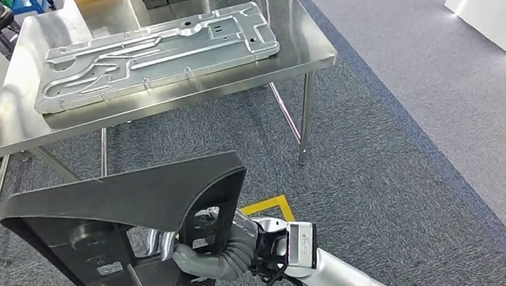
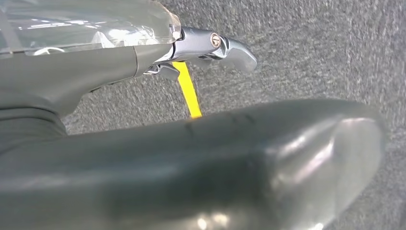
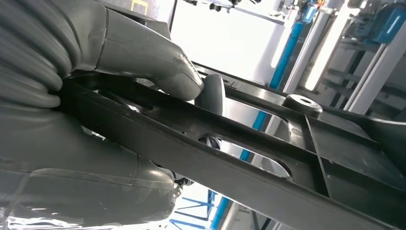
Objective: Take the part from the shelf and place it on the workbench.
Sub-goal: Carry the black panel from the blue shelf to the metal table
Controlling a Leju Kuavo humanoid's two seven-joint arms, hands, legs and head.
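Closest to the head camera, a large black plastic part with ribs and cut-out openings [image 1: 124, 237] is held up above the floor, tilted, with its wide curved edge on top and its narrower end pointing down. It is in the air in front of the robot and well apart from the workbench. The right hand [image 1: 201, 253] grips this part: in the head view its grey fingers pass through one of the openings near the lower right side of the part. In the right wrist view the thick grey thumb [image 3: 158, 67] presses on one side of a black rib of the part [image 3: 268, 158], and the rest of the hand closes on the other side, so the rib is clamped between them.

In the left wrist view the left hand [image 2: 201, 48] is seen over the carpet with its fingers stretched out and nothing between them; a big blurred grey shape lies in front of it, and I cannot tell what it is.

Further away stands a shiny stainless steel workbench with thin legs [image 1: 296, 44]. On it lies a flat silver stamped metal panel [image 1: 154, 53]. Under everything is grey carpet [image 1: 397, 170], with a yellow tape mark [image 1: 272, 205] on it just beside the right arm.
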